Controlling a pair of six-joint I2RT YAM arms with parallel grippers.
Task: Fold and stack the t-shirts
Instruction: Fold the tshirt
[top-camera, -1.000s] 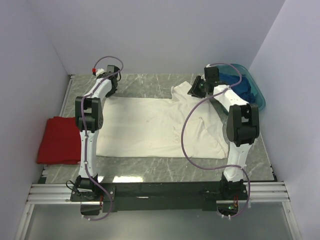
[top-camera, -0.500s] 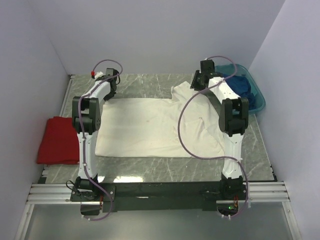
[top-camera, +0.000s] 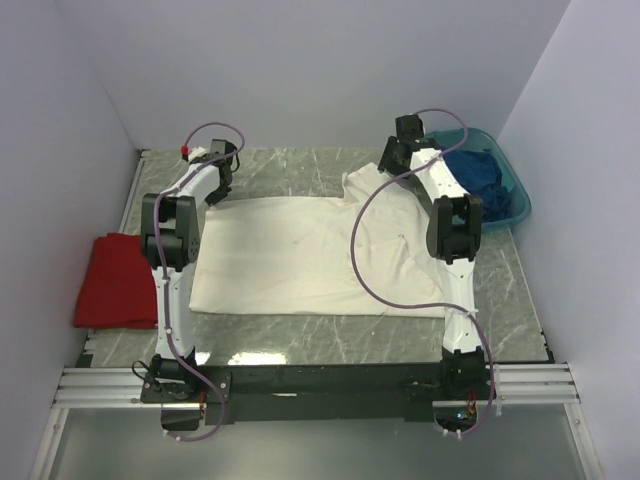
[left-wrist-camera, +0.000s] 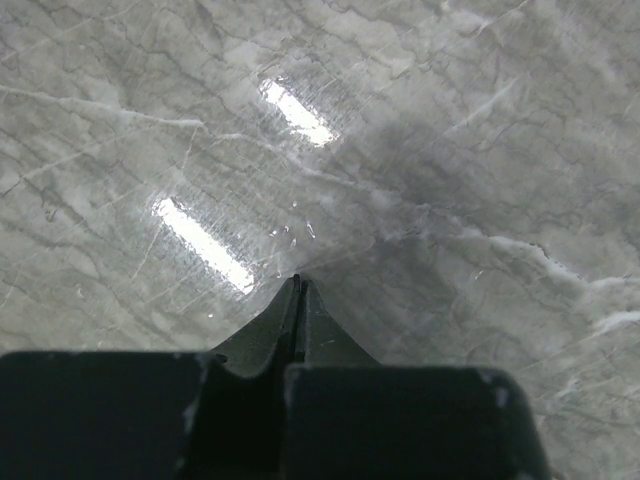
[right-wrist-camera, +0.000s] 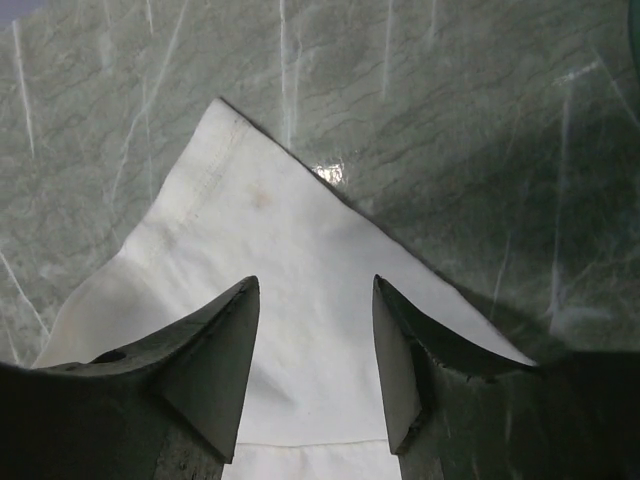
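Right gripper (right-wrist-camera: 314, 285) stands wide open, empty, over a far corner of the white shirt (top-camera: 300, 255) spread flat in the middle; left gripper (left-wrist-camera: 297, 285) is pinched shut on nothing above bare table (left-wrist-camera: 450, 150). Red shirt (top-camera: 115, 280) lies folded at the left edge; teal basin (top-camera: 522, 205) far right holds the bunched blue shirt (top-camera: 485, 175)
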